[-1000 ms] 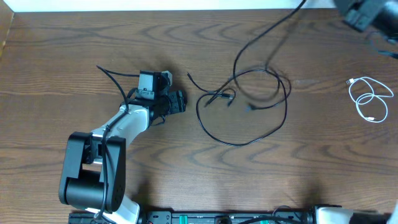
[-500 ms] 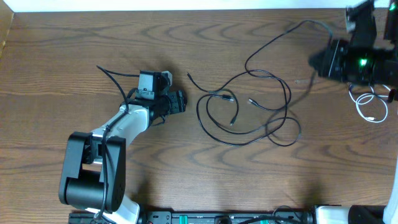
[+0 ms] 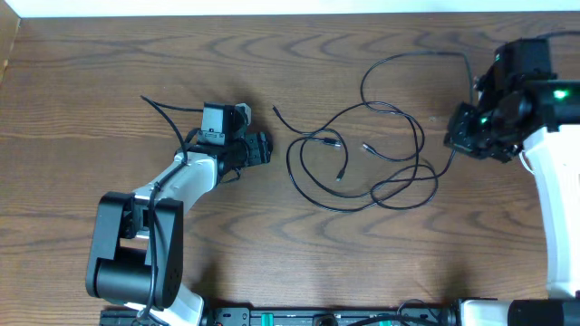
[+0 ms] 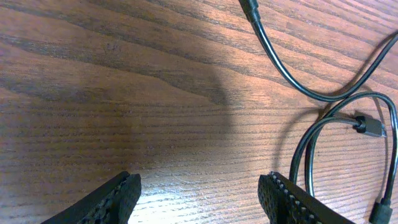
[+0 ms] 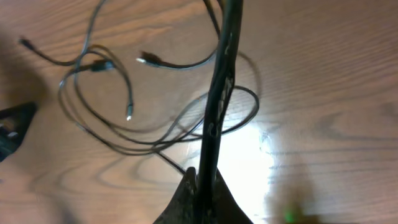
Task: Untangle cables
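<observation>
Reference landmark: we take the loose tangle of thin black cables with small plug ends (image 3: pixel 367 148) as the landmark. It lies in overlapping loops on the brown wood-grain table (image 3: pixel 109 72).

Left gripper position: the left gripper (image 3: pixel 258 149) sits to the left of the tangle, near it but apart from it, with its tips pointing toward the loops.

Left gripper state: released. In the left wrist view we see its two ribbed black fingers (image 4: pixel 115 199) standing apart, with only bare wood between them.

Cables beside left gripper: in the same view the nearest loops and one plug end lie just beyond the right-hand finger. We cannot tell whether cable and finger touch.

Right gripper position: the right gripper (image 3: pixel 462 136) is to the right of the tangle, above the table surface.

Right gripper state: clenched on one black cable strand (image 5: pixel 217 93). In the right wrist view the fingertips press together at the bottom edge, and the strand runs straight up from between them.

Held strand route: in the overhead view we follow the strand from the right gripper around the far side of the tangle and back down into its loops.

Remaining cable: the rest of the tangle rests flat on the table, with several plug ends lying free inside the loops.
</observation>
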Motion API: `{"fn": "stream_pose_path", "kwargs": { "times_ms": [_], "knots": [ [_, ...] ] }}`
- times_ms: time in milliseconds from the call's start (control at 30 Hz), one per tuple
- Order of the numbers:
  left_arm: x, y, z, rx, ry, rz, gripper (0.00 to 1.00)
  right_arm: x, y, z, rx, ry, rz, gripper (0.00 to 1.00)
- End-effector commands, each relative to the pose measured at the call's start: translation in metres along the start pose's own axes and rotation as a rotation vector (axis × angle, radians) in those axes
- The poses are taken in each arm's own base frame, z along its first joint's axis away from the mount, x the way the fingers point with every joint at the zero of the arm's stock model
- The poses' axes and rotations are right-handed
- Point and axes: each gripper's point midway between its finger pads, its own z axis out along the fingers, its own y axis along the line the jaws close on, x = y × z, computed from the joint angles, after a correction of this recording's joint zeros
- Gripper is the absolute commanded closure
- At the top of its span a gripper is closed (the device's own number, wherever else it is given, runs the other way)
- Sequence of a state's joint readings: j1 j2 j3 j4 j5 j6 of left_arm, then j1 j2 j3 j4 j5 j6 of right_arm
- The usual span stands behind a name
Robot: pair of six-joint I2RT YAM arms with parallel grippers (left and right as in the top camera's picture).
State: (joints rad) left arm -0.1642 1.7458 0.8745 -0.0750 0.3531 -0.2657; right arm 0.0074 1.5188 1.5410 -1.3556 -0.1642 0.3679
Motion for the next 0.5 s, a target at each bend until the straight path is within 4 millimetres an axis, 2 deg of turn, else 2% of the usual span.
{"fn": "stream_pose_path", "kwargs": {
  "times_ms": [0,233,467],
  "knots": [
    [0.001,0.001,-0.002,-0.003,-0.002,-0.006,0.34,0.007,-0.013,0.018,0.044,0.025,0.041,0.99],
    [0.001,0.001,-0.002,-0.003,-0.002,-0.006,0.33,0.028,-0.050,0.061,0.189,0.076,0.125,0.99],
    [0.001,0.001,-0.002,-0.003,-0.001,-0.006,0.34,0.037,-0.089,0.088,0.363,0.039,0.166,0.99]
  ]
}}
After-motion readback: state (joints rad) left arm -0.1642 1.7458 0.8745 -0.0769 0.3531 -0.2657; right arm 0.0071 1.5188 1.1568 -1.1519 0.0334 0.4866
